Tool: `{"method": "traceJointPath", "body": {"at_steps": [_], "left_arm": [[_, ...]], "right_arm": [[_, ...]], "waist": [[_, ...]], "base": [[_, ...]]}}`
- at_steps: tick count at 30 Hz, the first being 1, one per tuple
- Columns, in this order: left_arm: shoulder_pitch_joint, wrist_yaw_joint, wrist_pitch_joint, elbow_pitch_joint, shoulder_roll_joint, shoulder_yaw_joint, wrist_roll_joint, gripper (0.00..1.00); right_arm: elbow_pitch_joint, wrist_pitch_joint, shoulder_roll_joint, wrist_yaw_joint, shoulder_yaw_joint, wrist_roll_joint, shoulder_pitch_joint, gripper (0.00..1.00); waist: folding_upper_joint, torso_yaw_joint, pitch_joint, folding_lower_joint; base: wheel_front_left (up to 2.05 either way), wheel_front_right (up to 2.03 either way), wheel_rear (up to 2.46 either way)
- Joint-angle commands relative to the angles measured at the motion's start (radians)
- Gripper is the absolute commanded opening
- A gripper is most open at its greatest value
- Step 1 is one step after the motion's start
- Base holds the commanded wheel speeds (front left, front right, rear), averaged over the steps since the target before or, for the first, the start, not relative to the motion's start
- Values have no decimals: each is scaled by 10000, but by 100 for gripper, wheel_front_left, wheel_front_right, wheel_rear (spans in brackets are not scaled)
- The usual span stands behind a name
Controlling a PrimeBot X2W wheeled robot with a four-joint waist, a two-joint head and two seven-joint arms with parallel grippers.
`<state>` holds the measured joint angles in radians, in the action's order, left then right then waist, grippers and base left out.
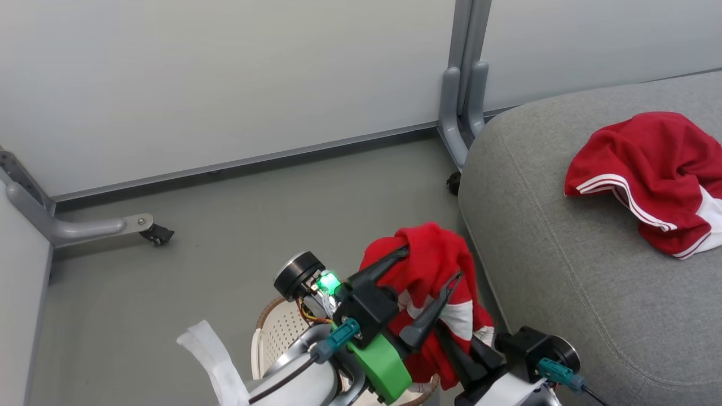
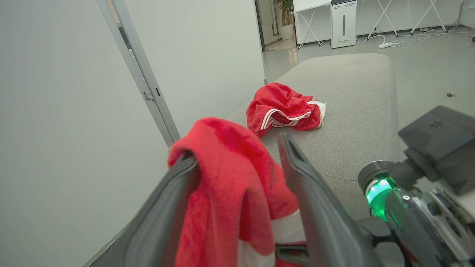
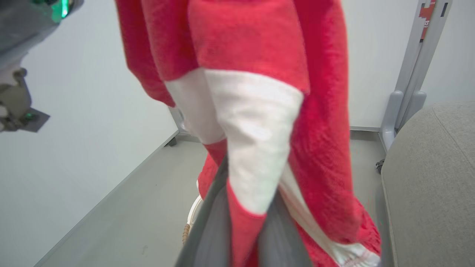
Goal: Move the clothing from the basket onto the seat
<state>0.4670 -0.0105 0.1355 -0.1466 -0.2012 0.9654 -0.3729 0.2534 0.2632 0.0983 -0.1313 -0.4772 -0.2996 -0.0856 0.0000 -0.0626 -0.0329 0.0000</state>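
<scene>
Grey floor [image 1: 293,214] ran up to pale partition walls [image 1: 225,79] standing on grey metal legs [image 1: 459,107]. On the robot's right lay the large grey woven-fabric sofa seat [image 1: 564,270], rounded at its edge. A crumpled red garment with white stripe trim [image 1: 648,163] rested on top of it, well in from that edge, its striped hem turned towards the robot.

A red sports garment with white panels [image 1: 434,248] hung in the air just beside the seat's edge and above the cream-white perforated plastic basket [image 1: 279,332], which showed partly beneath the arms. Its long axis ran roughly up and down. The top was draped over the left gripper [image 1: 431,268] and the lower end trailed towards the basket.

The left gripper's two dark fingers stood apart with cloth bunched between them and folded over one tip; whether they pressed on it could not be told. The right gripper [image 3: 246,218] pointed up into the lower part of the same garment, its fingers drawn close and pinching a red strip.
</scene>
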Motion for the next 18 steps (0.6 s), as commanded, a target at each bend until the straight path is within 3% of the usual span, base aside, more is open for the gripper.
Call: {"method": "traceJointPath", "body": {"at_steps": [1,18], "left_arm": [[-37,-77,51,-37,-42,-5,30,100],[-292,-391,439,-163,-339,-111,-62,100]], "right_arm": [[-54,22,35,11,63,-10,134,0],[-473,22,153,11,643,237,-113,0]], "waist": [[0,-6,-8,0],[0,-386,190,0]], "base": [[0,0,0],[0,0,0]]}}
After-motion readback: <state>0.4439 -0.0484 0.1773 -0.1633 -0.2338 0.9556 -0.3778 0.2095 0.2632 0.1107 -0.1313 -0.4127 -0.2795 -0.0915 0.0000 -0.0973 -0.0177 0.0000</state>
